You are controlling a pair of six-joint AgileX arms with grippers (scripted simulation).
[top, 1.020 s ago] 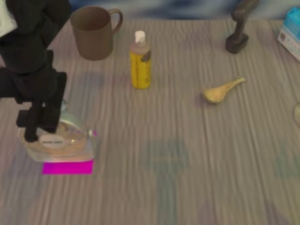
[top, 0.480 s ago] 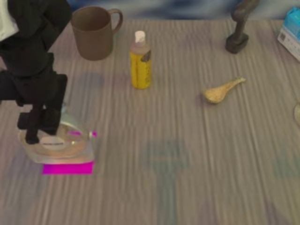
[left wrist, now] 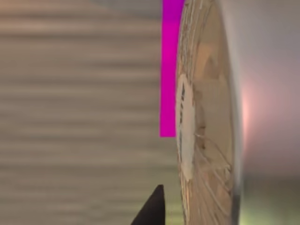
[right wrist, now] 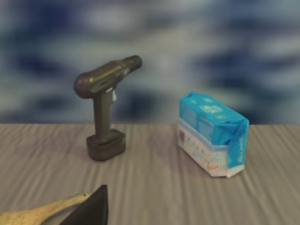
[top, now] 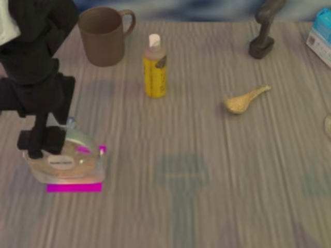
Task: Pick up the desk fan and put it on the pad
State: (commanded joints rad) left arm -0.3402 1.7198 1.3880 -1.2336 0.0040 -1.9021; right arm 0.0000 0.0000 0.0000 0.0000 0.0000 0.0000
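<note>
The desk fan point(top: 64, 163) stands upright at the table's left, its tan grille and pale hub showing, over most of the magenta pad point(top: 75, 187). Only a thin strip of the pad shows at the fan's near edge. My left gripper point(top: 42, 144) comes down from above and is shut on the fan's far-left rim. In the left wrist view the fan point(left wrist: 206, 117) fills the frame beside the pad point(left wrist: 168, 70), with one dark fingertip point(left wrist: 152, 211) next to the rim. My right arm is out of the top view; only a dark tip of my right gripper point(right wrist: 93, 208) shows.
A brown mug point(top: 102, 36) stands behind the fan at the back left. A yellow bottle point(top: 155, 67) is right of it. A wooden spoon point(top: 245, 99), a dark drill point(top: 264, 31) and a blue tissue pack point(top: 320, 33) occupy the right side.
My left gripper and the fan have shifted slightly toward the near edge. The fan covers more of the pad, so the magenta strip is thinner.
</note>
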